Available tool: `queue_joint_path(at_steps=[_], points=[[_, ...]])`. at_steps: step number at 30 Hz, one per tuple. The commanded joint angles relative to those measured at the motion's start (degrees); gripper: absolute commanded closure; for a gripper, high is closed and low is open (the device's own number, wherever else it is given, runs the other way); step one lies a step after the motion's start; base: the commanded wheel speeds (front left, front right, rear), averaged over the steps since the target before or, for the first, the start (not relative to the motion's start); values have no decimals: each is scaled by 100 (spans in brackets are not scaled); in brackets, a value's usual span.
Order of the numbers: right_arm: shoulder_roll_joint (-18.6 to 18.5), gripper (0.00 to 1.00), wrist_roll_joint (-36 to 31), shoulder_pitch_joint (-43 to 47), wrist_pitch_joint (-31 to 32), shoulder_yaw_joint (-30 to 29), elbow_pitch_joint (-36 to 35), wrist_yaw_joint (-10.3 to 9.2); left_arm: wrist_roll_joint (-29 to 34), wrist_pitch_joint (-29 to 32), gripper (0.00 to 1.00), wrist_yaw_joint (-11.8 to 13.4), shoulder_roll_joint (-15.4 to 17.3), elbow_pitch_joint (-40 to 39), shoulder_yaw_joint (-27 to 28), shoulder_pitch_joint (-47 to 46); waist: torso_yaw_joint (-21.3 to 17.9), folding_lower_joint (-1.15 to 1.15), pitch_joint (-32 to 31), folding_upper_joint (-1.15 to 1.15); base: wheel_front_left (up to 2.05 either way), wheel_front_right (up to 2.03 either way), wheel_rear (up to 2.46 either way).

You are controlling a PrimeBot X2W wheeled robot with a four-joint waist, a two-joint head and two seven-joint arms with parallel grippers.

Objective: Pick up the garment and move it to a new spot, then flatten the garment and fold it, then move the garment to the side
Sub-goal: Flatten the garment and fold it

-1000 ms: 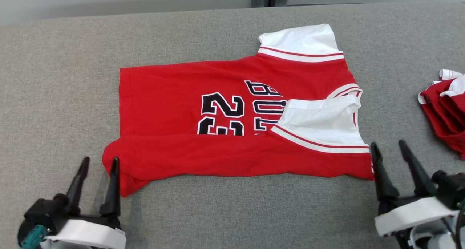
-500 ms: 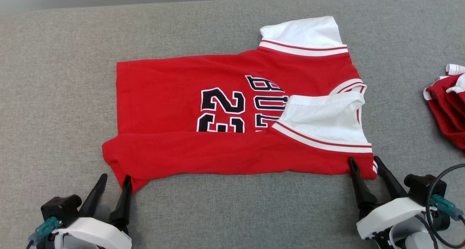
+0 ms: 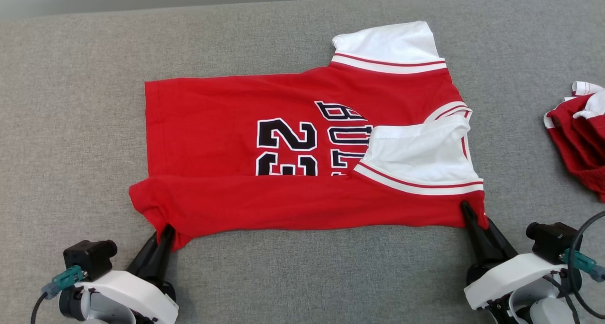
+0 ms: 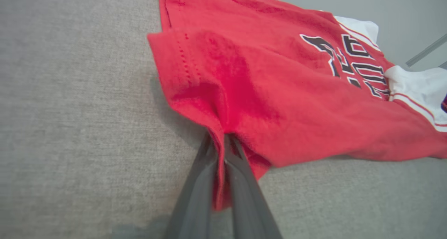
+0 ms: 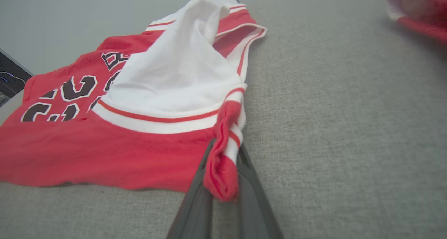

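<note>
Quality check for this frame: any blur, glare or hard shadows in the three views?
Head view: sharp, even light, no glare, soft shadow under the near edge of the jersey. Left wrist view: left gripper blurred near the lens, cloth sharper. Right wrist view: right gripper soft too, second red garment at top right out of focus.

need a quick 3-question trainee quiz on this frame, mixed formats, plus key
1. True or false: the left end effector is shut on the near hem-end corner of the red short-sleeved jersey with white sleeves and black number 23.
2. The right end effector pinches: A) the far white sleeve; B) the jersey's near corner below the folded-over white sleeve; C) nothing, it is open.
3. Fill in: the crumpled red-and-white cloth pile lies on the grey fabric tabletop to the jersey's ____ (robot's side).
Key: 1 true; 2 B; 3 right.
</note>
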Motion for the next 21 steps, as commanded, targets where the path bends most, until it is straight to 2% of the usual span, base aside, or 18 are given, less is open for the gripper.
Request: queue_joint_path(at_steps=[1,8,15,21], points=[[-54,100,49,50,-25,-34,-67,-2,-19,10,100,41,90,-87,48,31,1,0,-21,0,0,0,0],[-181,100,84,463,208,-41,-696,-1,-130,333,100,209,436,-743,217,481,33,0,-172,0,0,0,0],[-157,100,35,1421,754,-292,-1551,-1,-267,825,100,495,797,-1574,366,1222,117,0,-288,0,0,0,0],[41,100,-55,2006,1084,-471,-2024,-1,-322,1035,100,650,839,-1911,361,1546,124,0,-275,0,0,0,0]])
